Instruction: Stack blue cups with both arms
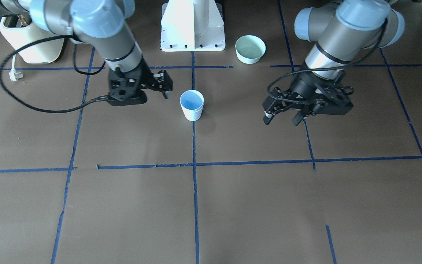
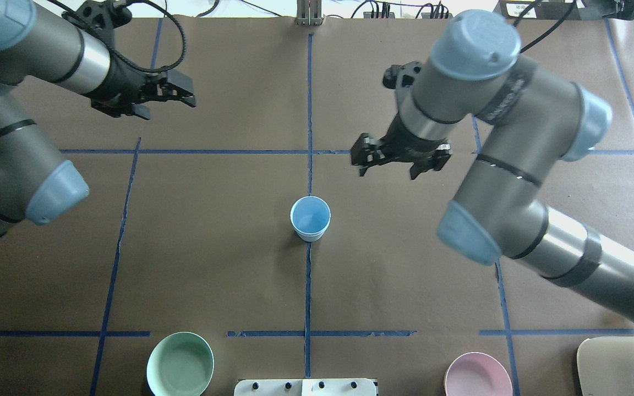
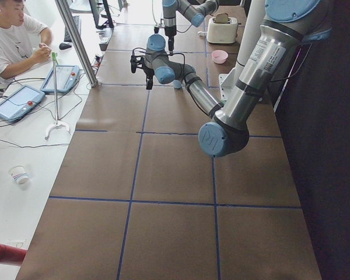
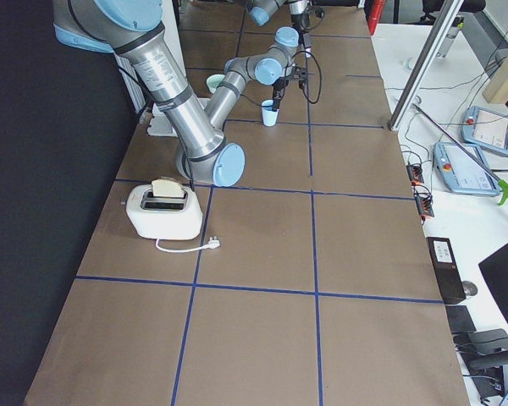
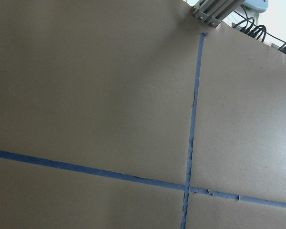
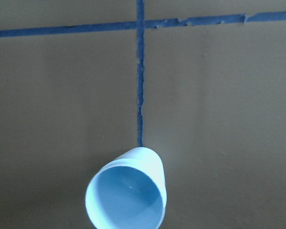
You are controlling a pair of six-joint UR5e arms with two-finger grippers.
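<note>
One pale blue cup [image 1: 192, 105] stands upright at the table's middle on the blue centre tape line; it also shows in the overhead view [image 2: 310, 218] and low in the right wrist view [image 6: 126, 193]. Only one cup shape shows; I cannot tell whether a second is nested inside it. My right gripper [image 2: 387, 173] is open and empty, hovering beyond and to the right of the cup, apart from it; it also shows in the front view [image 1: 163, 91]. My left gripper [image 2: 169, 109] is open and empty, far from the cup; the front view [image 1: 281, 123] shows its fingers spread.
A mint-green bowl [image 2: 180, 364] and a pink bowl [image 2: 478, 375] sit near the white pedestal base [image 1: 192, 25]. A cream toaster [image 1: 31, 40] with a loose cord and plug [image 1: 13, 75] stands by my right arm's base. Operators' desks line the far side.
</note>
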